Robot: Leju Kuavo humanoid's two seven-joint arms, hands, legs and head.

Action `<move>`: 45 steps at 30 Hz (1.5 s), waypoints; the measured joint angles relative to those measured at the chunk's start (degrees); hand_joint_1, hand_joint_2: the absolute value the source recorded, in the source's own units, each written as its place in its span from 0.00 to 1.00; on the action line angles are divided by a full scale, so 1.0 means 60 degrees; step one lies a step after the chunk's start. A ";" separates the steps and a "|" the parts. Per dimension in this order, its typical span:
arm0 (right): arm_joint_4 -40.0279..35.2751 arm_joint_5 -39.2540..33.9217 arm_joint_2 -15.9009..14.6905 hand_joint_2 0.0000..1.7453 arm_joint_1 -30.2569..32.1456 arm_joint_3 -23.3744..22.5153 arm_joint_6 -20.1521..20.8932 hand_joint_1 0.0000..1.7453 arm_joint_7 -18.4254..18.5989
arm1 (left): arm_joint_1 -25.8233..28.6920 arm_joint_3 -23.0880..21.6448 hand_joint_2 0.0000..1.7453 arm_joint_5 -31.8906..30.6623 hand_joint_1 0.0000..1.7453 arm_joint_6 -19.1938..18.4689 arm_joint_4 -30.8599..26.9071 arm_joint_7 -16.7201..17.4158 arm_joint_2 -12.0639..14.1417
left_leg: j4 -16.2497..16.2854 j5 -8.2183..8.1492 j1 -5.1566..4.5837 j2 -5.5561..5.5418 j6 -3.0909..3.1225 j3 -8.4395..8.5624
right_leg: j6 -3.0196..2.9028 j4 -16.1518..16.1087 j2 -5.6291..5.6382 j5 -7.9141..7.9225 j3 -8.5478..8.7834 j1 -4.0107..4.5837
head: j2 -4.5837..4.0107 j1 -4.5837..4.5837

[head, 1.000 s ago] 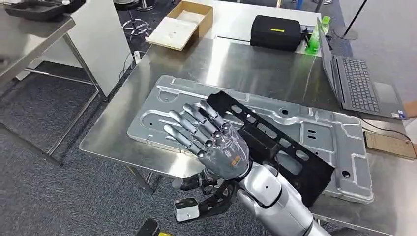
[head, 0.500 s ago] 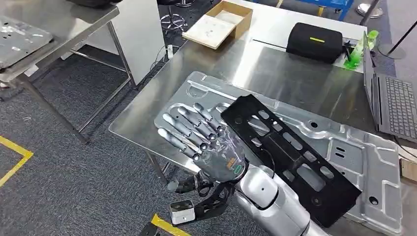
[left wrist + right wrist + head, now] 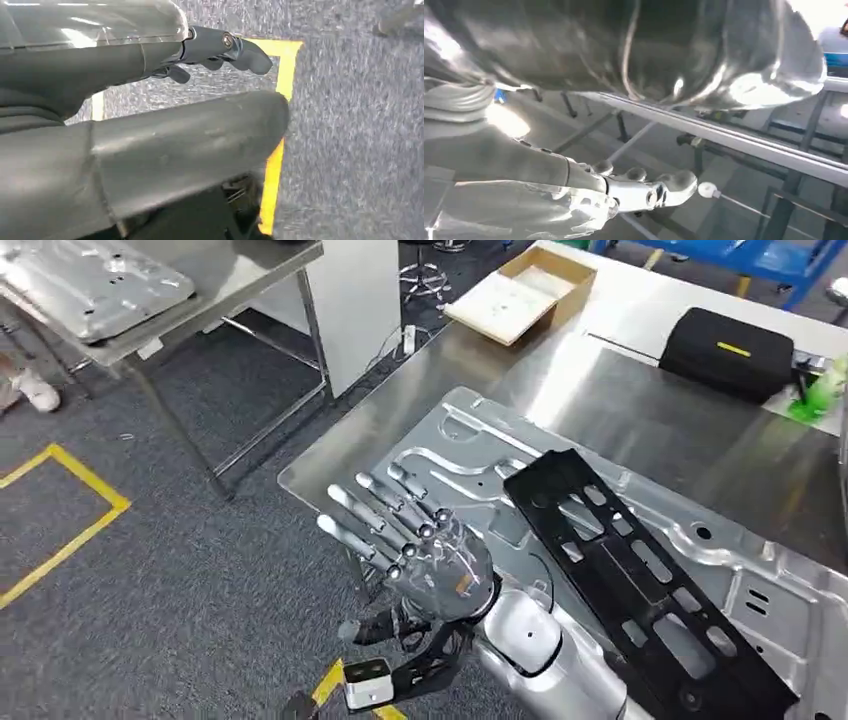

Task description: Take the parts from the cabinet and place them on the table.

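Observation:
A large silver stamped panel (image 3: 470, 455) lies on the steel table (image 3: 620, 400). A long black perforated plate (image 3: 640, 580) rests across it. My right hand (image 3: 420, 545) hovers past the table's near corner, fingers spread, holding nothing; the right wrist view shows its fingers (image 3: 644, 192) beneath shiny metal. Another silver panel (image 3: 95, 280) lies on a second steel table at the far left. My left hand (image 3: 220, 47) hangs over grey carpet, its fingers loosely bent with nothing in them.
A cardboard box (image 3: 525, 295) and a black case (image 3: 740, 350) sit at the table's far side, with a green object (image 3: 825, 395) at the right edge. Yellow tape (image 3: 70, 525) marks the carpet. A person's shoe (image 3: 30, 390) shows at the left.
The camera has swung left, so the whole scene slid right. My right hand, earlier over the silver panel, now sits off the table's corner, still spread and holding nothing.

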 joint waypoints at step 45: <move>-0.0353 -0.0448 0.1355 0.00 0.0955 -0.1370 0.0003 0.00 -0.2087 | 0.0172 0.0164 0.00 0.0120 0.00 0.0196 0.0000 0.0011 0.0463 | 0.0061 -0.0201 -0.0130 0.1792 -0.0069 0.0130 | -0.0114 -0.0105 -0.1852 -0.0176 0.0256 0.0129 | 0.0000 -0.0044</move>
